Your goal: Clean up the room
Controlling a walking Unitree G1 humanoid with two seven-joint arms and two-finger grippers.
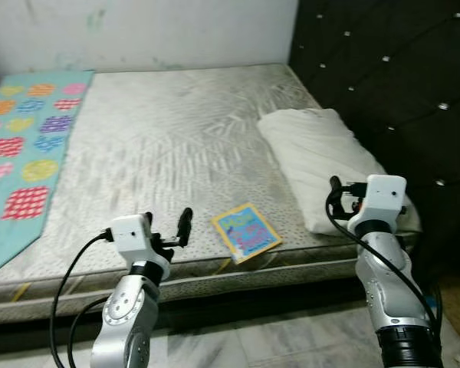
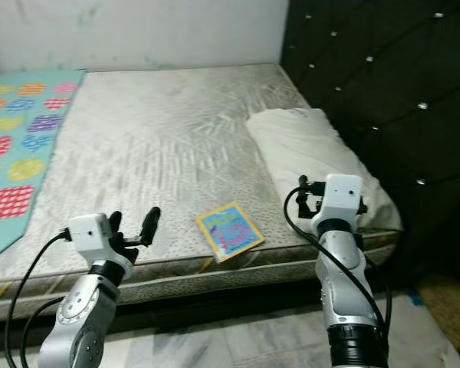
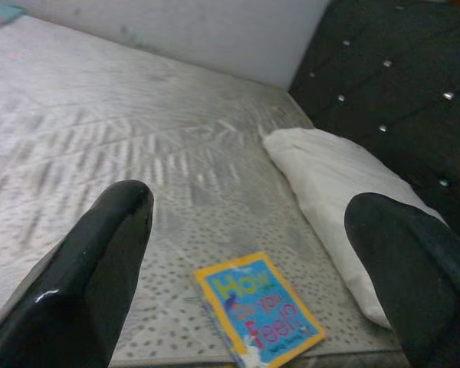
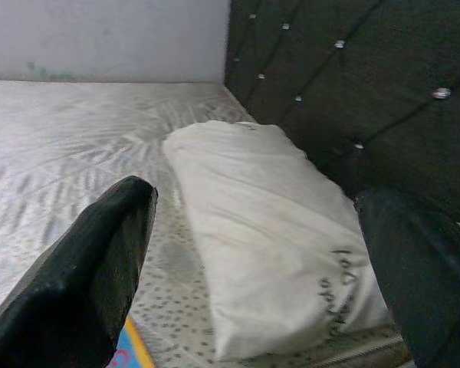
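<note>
Quilt (image 1: pixel 27 146): lying flat along the left side of the mattress (image 1: pixel 169 146), teal with coloured patches; soft and floppy, and I am leaving it alone for now.

Left claw (image 1: pixel 169 228): I am holding it up at the near edge of the mattress, fingers spread wide and gripping nothing, looking along them toward the book.

Book (image 1: pixel 246 232): it is lying face up near the front edge of the mattress, between my two claws, just to the right of my left one and apart from the pillow.

Book, handling: I am judging it thin, light and a little bendy, with a glossy cover that could slip. Lying flat on a yielding mattress, it is giving me no edge to pinch from above, so I am thinking of taking it by the corner nearest the mattress edge, one finger under and one over.

Pillow (image 1: pixel 314 157): resting on the right of the mattress against the dark headboard (image 1: pixel 399 84); soft, bulky, easy to squash.

Right claw (image 1: pixel 336 198): I am holding it up by the near end of the pillow, fingers wide apart in the wrist view, empty.

Containers: I am seeing no box, basket or shelf here to put the book in.
</note>
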